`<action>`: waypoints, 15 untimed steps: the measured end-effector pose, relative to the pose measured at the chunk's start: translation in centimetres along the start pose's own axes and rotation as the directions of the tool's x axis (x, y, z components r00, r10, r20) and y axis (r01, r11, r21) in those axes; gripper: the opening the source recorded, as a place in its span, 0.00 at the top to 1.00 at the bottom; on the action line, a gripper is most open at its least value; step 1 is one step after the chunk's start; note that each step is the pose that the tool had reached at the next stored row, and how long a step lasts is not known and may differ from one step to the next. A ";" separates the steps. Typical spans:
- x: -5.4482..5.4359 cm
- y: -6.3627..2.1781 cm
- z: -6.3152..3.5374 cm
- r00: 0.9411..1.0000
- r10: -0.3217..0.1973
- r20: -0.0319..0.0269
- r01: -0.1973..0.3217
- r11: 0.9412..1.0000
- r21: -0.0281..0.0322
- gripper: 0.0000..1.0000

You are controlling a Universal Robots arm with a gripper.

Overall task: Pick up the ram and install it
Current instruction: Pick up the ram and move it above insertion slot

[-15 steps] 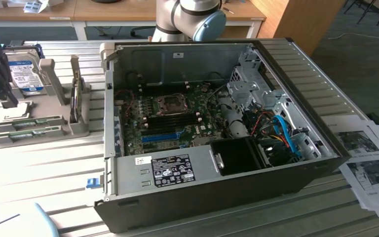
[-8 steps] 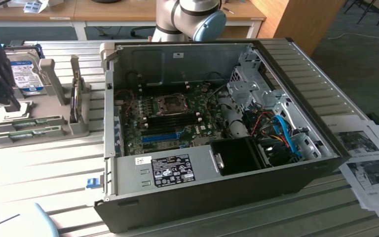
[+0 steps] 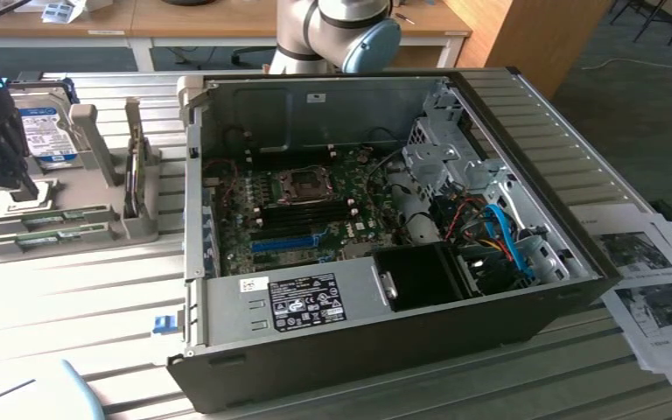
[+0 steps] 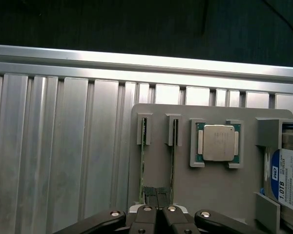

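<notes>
Currently I have the gripper (image 4: 156,194) pinched fully together with nothing between its fingers, the two ribbed black fingertips (image 4: 150,193) pressed against each other. Through the wrist camera I see it hanging over the gray fixture (image 4: 215,195), its tips in the gap between two thin green boards that stand on edge in slotted holders: the ram (image 4: 143,161) on one side and a second ram stick (image 4: 174,161) on the other. I cannot tell whether the tips touch either board. Just beside the second ram stick a processor (image 4: 218,143) lies flat in its own cradle, and past that a hard drive (image 4: 289,183) with a blue-white label stands at the fixture's edge. The fixture rests on a slatted aluminium table (image 4: 63,161). In the exterior view the gripper shows as a dark shape at the exterior view's far left, above the fixture, with both green sticks seated in their holders just below it and the hard drive upright behind. To the exterior view's right of the fixture lies the open computer case (image 3: 348,350), well apart from the sticks, its motherboard (image 3: 312,219) exposed with a blue slot (image 3: 283,244) toward the near side and the processor socket (image 3: 304,181) farther back. The arm's base (image 3: 325,31) rises behind the case, and printed sheets (image 3: 657,289) lie at the exterior view's right.
</notes>
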State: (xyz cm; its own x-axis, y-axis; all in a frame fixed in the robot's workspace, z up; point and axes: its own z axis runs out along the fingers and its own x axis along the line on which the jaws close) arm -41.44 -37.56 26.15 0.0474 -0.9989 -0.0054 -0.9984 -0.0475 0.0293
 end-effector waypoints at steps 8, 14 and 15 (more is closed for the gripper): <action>0.0 0.00 0.00 1.000 0.000 0.000 0.000 1.000 0.000 0.84; 0.0 -0.01 0.08 1.000 0.000 0.000 0.000 1.000 0.001 0.77; 0.0 -0.01 0.15 1.000 0.000 0.000 0.000 1.000 0.000 0.77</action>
State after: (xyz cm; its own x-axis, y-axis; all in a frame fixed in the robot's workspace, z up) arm -41.43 -37.56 25.99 0.0474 -0.9989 -0.0055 -0.9985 -0.0475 0.0288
